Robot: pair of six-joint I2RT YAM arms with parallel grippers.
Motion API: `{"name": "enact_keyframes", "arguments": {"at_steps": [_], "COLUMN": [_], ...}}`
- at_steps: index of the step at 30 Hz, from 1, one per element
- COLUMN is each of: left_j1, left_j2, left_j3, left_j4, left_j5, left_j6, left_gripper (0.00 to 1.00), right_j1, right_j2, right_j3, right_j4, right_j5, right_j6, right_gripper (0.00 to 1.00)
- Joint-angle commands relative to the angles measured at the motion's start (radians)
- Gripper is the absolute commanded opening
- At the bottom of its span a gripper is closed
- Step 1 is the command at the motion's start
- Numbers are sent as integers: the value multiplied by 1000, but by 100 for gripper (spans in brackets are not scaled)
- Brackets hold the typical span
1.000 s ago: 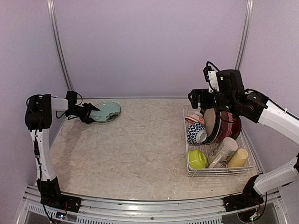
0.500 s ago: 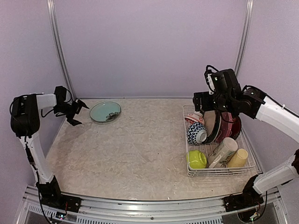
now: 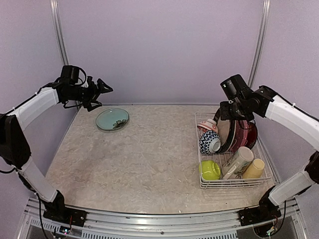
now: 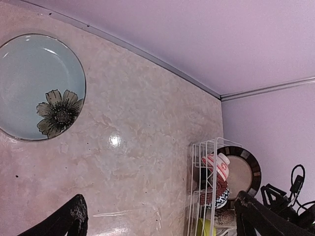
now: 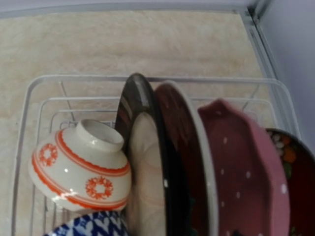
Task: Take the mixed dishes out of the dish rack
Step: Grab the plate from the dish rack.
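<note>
Since a second ago the left hand (image 3: 102, 89) has left the rim of the pale blue plate (image 3: 112, 119) and risen well above the counter (image 3: 144, 164), near the back wall. Its fingers are spread wide and hold nothing. The pale blue plate is round and glossy, with a dark flower painted off-centre, and lies flat at the back left of the mottled beige counter. The right hand (image 3: 223, 112) has shifted slightly right and hangs over the upright plates in the dish rack (image 3: 234, 184); I cannot tell whether its fingers are spread or pressed together. The dish rack, of thin white wire, stands at the right. It holds a black-rimmed cream plate (image 5: 145, 162) and a dark red plate (image 5: 183, 142) on edge, and a red-patterned bowl (image 5: 81, 172) tipped against a blue-chevron bowl (image 3: 209, 143). Nearer the front are a lime-green bowl (image 3: 210, 170), a cream mug (image 3: 239, 160) and a yellow mug (image 3: 254, 169), the mugs lying side by side.
</note>
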Motion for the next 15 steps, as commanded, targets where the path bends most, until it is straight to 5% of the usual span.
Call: {"name": "enact_keyframes", "arguments": {"at_steps": [1,10,15], "left_j1": [-67,-152,-166], "left_j2": [-56,-78,-98], "left_j3": [25,33,28], "left_j4": [-38,-63,-61], "left_j5": [-47,-140,-156], "left_j6": [87,148,159], "left_gripper": [99,99,99], "right_j1": [-9,-14,-19], "right_j2": [65,161,198], "right_j3": [51,92,98], "right_j4": [-78,-92,-79], "right_j5": [37,90,126], "right_j6": [78,113,133], "right_gripper": [54,37,35]}}
